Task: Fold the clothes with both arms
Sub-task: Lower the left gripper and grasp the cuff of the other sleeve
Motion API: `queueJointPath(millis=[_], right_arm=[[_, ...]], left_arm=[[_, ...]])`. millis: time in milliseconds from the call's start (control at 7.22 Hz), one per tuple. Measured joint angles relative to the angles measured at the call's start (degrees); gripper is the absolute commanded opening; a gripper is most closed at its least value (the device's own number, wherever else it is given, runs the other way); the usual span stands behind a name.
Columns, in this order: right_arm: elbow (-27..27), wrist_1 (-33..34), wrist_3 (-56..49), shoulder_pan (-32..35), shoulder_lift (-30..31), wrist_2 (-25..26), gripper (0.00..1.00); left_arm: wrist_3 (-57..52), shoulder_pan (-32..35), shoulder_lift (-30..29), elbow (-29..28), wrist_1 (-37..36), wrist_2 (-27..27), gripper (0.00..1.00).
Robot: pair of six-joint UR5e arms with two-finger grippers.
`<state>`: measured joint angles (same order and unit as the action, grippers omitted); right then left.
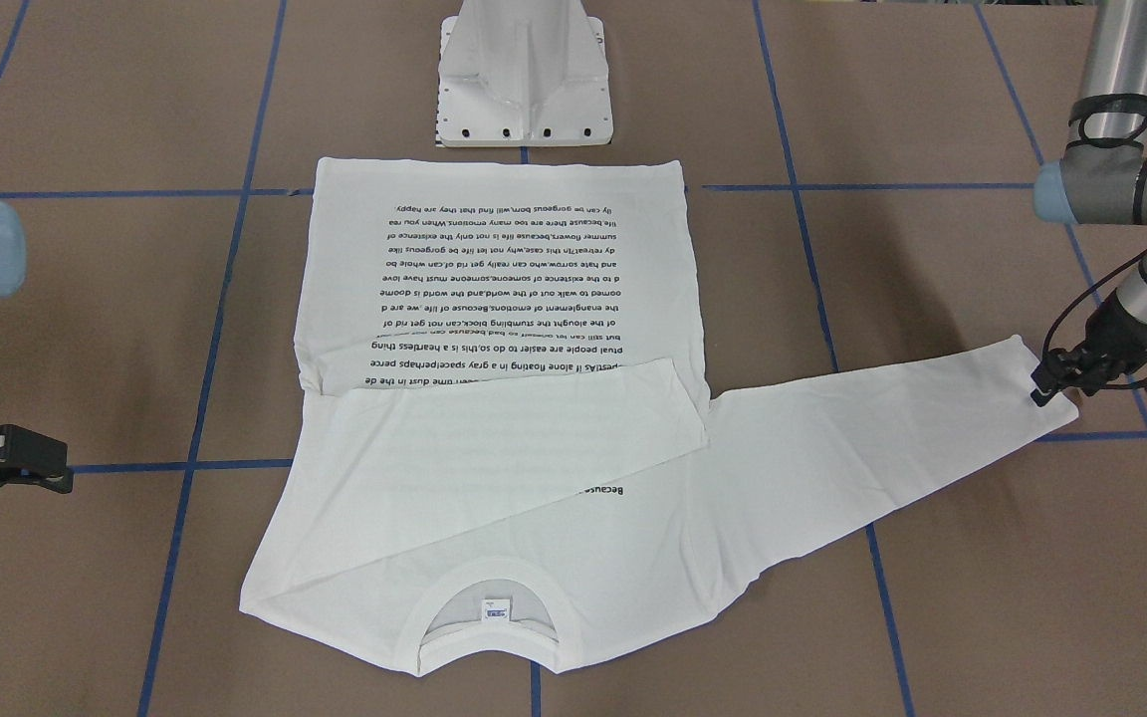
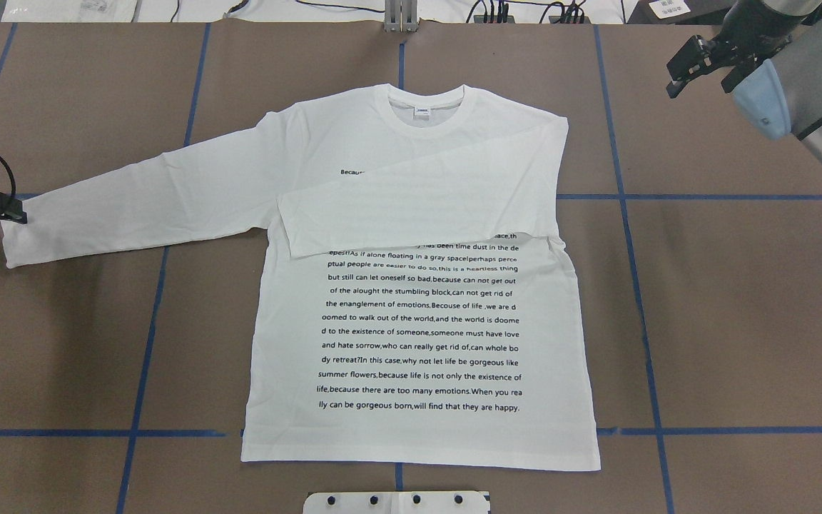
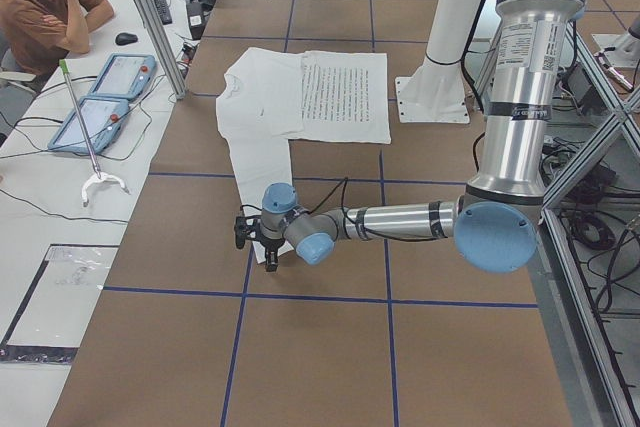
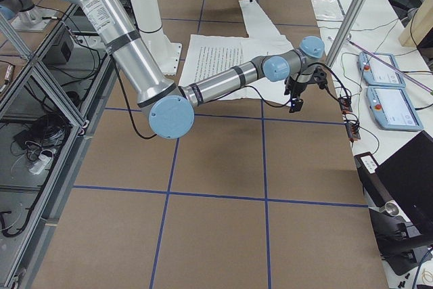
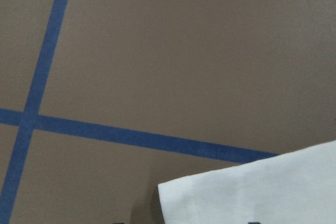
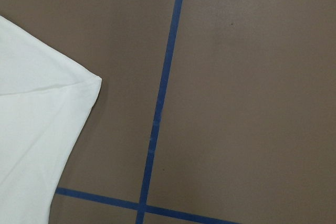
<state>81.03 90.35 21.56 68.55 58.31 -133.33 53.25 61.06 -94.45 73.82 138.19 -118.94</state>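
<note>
The white long-sleeved shirt [image 2: 418,321] lies flat, text side up, with its collar [image 2: 425,107] and tag away from the robot. One sleeve [image 2: 411,214] is folded across the chest. The other sleeve [image 2: 140,207] stretches out flat toward my left. My left gripper [image 2: 15,214] is low at that sleeve's cuff, which also shows in the left wrist view [image 5: 252,192]; the jaws look open around the cuff corner. My right gripper [image 2: 700,78] is open and empty, above bare table beyond the shirt's folded shoulder [image 6: 37,119].
The white pedestal base [image 1: 524,90] stands just behind the shirt's hem. Blue tape lines [image 2: 625,214] grid the brown table. A seated person [image 3: 45,7] and two tablets [image 3: 100,97] are past the table's far edge.
</note>
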Motion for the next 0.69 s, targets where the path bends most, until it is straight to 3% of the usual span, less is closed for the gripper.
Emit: queueJointPath(millis=[138,277,692], right_arm=[[0.0,0.0,0.0,0.0,0.0,0.0,1.0],[0.0,0.0,0.0,0.0,0.0,0.0,1.0],[0.1,0.0,0.1,0.0,0.0,-0.1,1.0]], left_arm=[[0.0,-0.2,0.1,0.0,0.0,0.0,0.67],[0.0,-0.4,0.1,0.0,0.0,0.0,0.58],[0.0,-0.7,0.1,0.1,0.0,0.2,0.09]])
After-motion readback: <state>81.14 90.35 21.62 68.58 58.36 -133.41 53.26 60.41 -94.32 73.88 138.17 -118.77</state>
